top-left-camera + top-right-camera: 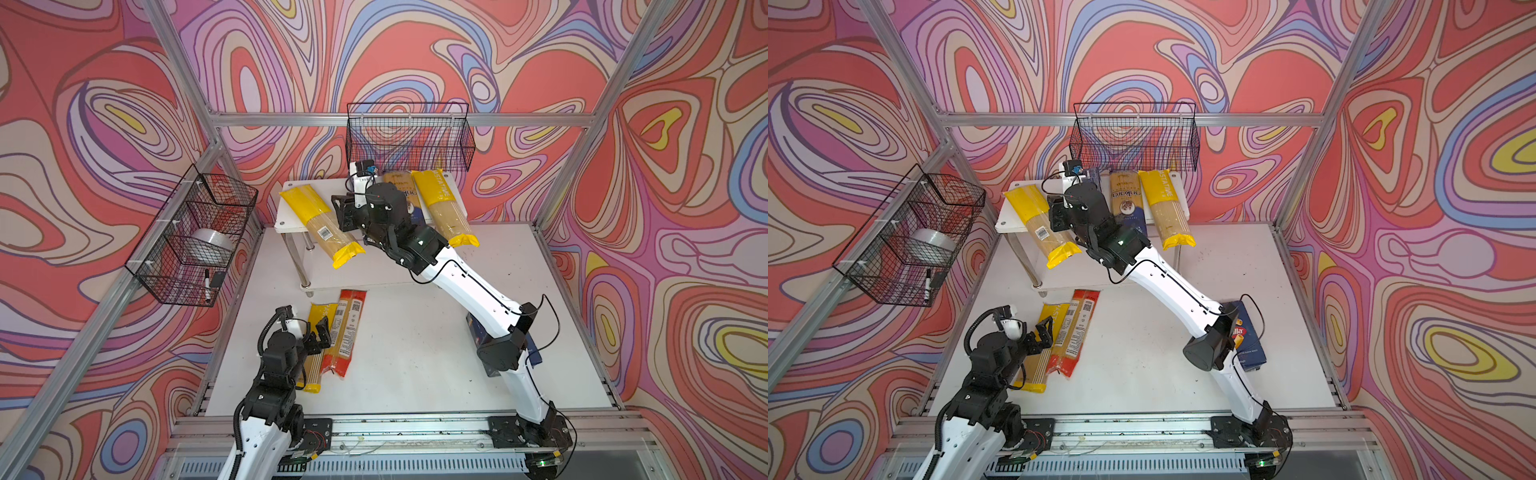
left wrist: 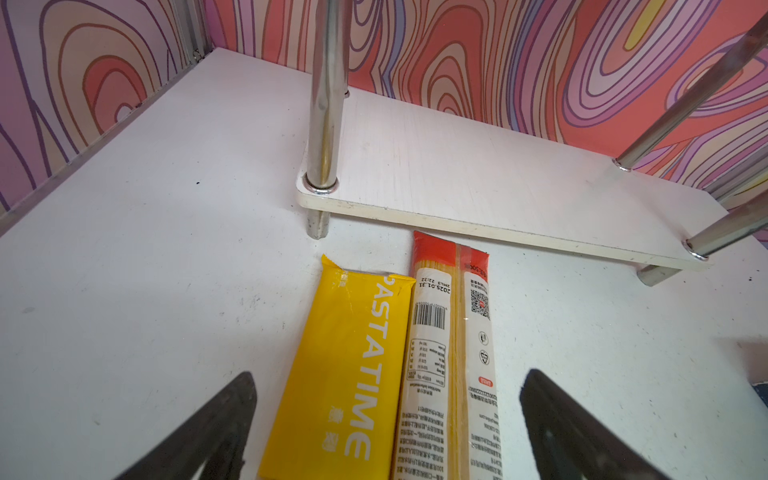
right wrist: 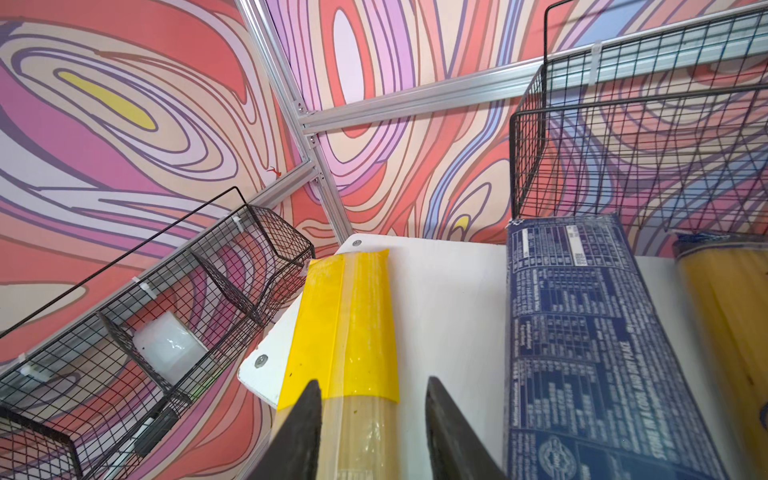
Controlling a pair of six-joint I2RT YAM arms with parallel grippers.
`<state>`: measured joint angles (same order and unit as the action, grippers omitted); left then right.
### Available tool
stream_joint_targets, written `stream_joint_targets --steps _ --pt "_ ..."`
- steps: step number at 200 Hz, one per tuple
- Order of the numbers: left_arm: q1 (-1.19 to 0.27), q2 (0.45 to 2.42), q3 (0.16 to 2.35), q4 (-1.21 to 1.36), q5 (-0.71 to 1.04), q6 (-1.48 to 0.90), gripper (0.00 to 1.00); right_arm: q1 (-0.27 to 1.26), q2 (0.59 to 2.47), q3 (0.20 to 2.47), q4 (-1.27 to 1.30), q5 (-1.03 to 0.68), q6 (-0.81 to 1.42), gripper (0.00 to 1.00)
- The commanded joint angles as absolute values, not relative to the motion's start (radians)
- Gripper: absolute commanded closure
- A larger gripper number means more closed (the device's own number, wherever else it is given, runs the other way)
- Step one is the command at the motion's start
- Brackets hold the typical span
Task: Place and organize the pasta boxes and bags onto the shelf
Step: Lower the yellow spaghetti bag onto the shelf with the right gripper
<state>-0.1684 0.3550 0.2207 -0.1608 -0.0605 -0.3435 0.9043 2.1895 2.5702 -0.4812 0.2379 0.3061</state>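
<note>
my right gripper (image 3: 372, 382), jaws parted, hovers beside a yellow bag (image 3: 349, 324) lying on the shelf (image 3: 449, 311) top near a blue box (image 3: 602, 353); my left gripper (image 2: 386, 374) hangs wide open over a second yellow bag (image 2: 353, 353) and a red-ended bag (image 2: 449, 332) on the table (image 2: 145, 249).

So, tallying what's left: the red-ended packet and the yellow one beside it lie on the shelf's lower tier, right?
No. The red-ended packet and the yellow packet beside it lie on the table, just in front of the shelf's lower tier; the left wrist view shows it.
</note>
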Motion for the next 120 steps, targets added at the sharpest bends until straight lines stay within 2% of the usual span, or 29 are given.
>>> stream_joint_targets --steps 1,36,74,97,120 --pt "-0.163 0.348 0.242 -0.146 -0.065 -0.337 0.0 0.937 2.108 2.519 -0.513 0.222 0.255 0.57" --pt "-0.162 0.351 0.243 -0.145 -0.067 -0.337 0.0 1.036 1.953 2.374 -0.537 0.311 0.151 0.55" --pt "-0.163 0.35 0.242 -0.146 -0.065 -0.337 0.0 1.069 1.751 2.027 -0.405 0.293 0.177 0.56" --pt "-0.163 0.35 0.243 -0.147 -0.069 -0.338 0.0 1.073 1.64 1.751 -0.198 0.245 0.209 0.63" --pt "-0.163 0.342 0.241 -0.147 -0.065 -0.337 0.0 1.075 1.611 1.666 -0.168 0.258 0.227 0.76"
